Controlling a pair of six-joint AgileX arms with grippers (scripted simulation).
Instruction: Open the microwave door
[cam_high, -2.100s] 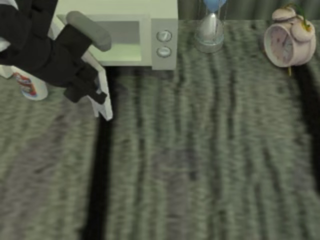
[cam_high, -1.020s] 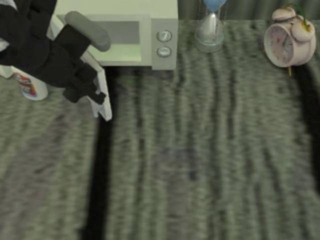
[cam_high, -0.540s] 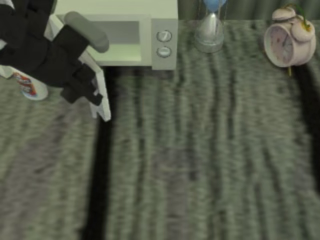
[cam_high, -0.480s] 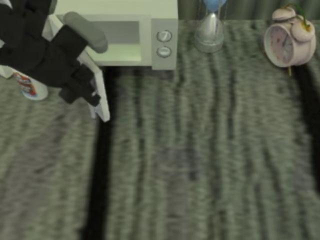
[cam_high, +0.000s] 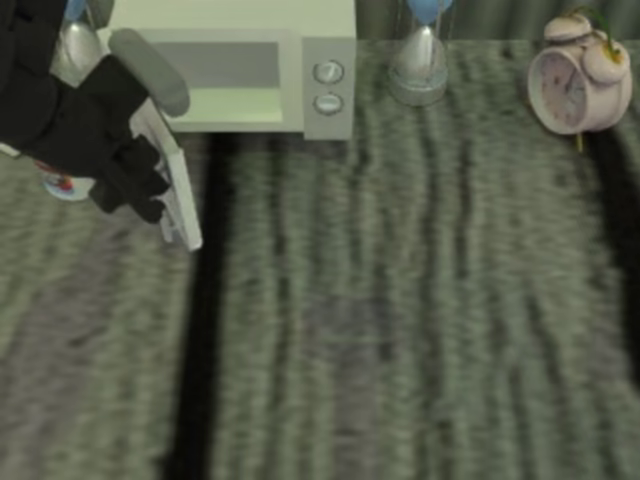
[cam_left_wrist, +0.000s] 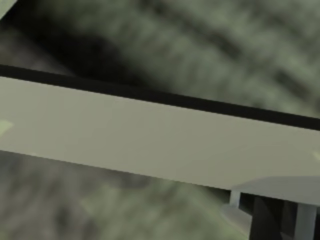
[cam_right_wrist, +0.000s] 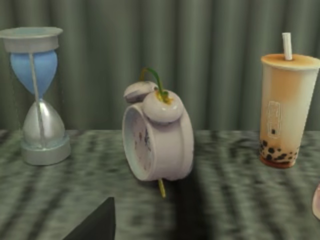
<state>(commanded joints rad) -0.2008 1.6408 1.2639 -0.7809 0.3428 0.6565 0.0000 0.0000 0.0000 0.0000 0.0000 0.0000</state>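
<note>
1. Top view: microwave (cam_high: 250, 70) sits at abt 11 o'clock on the table, cavity exposed, two knobs on its right side. The microwave door (cam_high: 178, 195) is swung out wide from its left-side hinge, seen edge-on as a white strip running toward the near edge. Left gripper (cam_high: 140, 185) is right at the door's outer face, near the free end; its black body hides the fingers, so can't tell if they're clamped on the door or just pressed against it. Left arm comes in from 10 o'clock. Hourglass (cam_high: 420, 60) at 12, alarm clock (cam_high: 578, 85) at 2. Right arm not seen here.

2. Left wrist view: door's pale edge (cam_left_wrist: 150, 140) fills the frame as a broad band w/ a dark line along one side, striped table behind. A grey bit of gripper shows in the corner; grip state not readable.

3. Right wrist view: parked, facing hourglass (cam_right_wrist: 42, 100), alarm clock (cam_right_wrist: 157, 140) and a bubble tea cup (cam_right_wrist: 285, 110), well apart from the work. Its fingers aren't shown clearly.

4. Handling, my guess: door is a stiff, light panel on a hinge, smooth & likely slippery. Best hold is the free edge far from the hinge, following its arc. Job looks nearly done.
</note>
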